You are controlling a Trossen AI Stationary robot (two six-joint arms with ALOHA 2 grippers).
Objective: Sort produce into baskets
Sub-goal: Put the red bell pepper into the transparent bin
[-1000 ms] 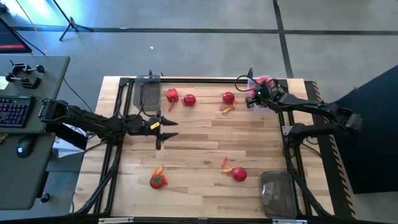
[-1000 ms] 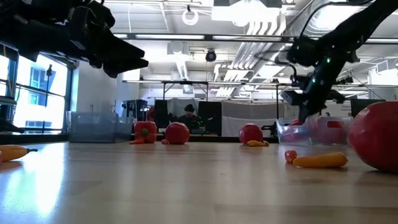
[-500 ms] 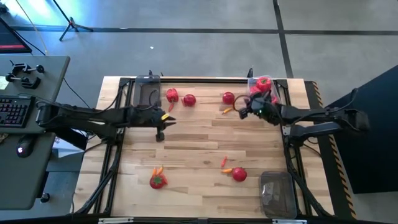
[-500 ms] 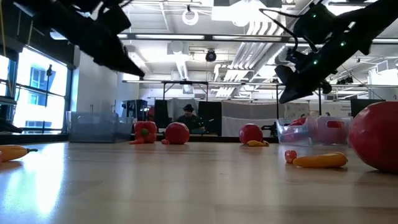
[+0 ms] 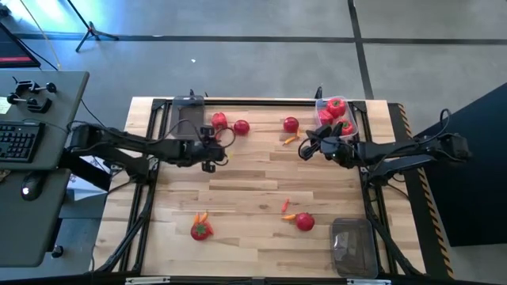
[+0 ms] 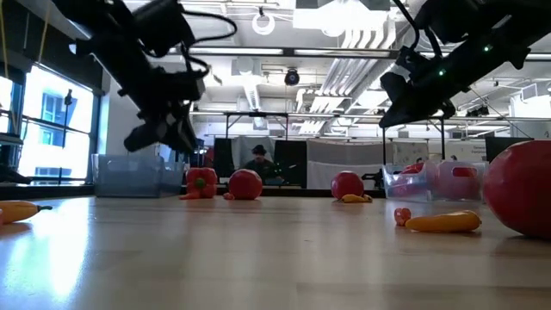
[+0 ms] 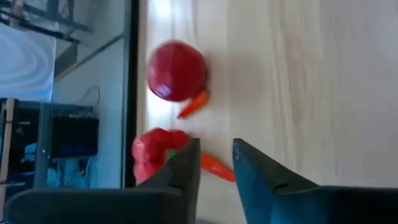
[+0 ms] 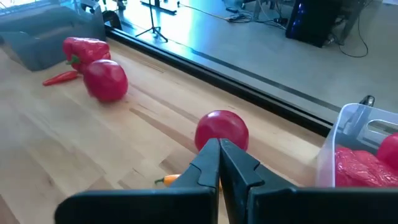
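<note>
The pale wooden slatted table point(image 5: 253, 182) carries scattered produce and three translucent grey-clear plastic tubs.

The left gripper point(image 5: 212, 146) hangs above the table near its far left part, just beside the empty tub at the far left corner point(image 5: 187, 117). Its two dark fingers point(image 7: 186, 168) stand a narrow gap apart and hold nothing. Just ahead of them lie a red pepper-like piece with a green top point(image 7: 152, 155), a thin orange carrot-like piece point(image 7: 214, 165) beside it, and a glossy round red tomato point(image 7: 177, 70) with a second small carrot piece point(image 7: 194, 104) touching it.

The right gripper point(image 5: 303, 149) hovers near the far right part of the table, its fingers point(image 8: 210, 163) pressed together and empty. Right in front of them sits another round red tomato point(image 8: 222, 130), with a small orange carrot piece point(image 8: 166, 180) beside it. The tub at the far right corner point(image 5: 354, 113) holds several red pieces point(image 5: 336, 115) and stands just beside this arm.

Nearer the front, a red tomato point(image 5: 305, 222) lies with two small carrot pieces point(image 5: 287, 210) close by, and a red pepper piece point(image 5: 201, 230) sits with carrot bits touching it. The third tub point(image 5: 352, 247), at the near right corner, looks empty.

A keyboard point(image 5: 17, 142) and mouse point(image 5: 28, 188) rest on a grey side desk to the left.
</note>
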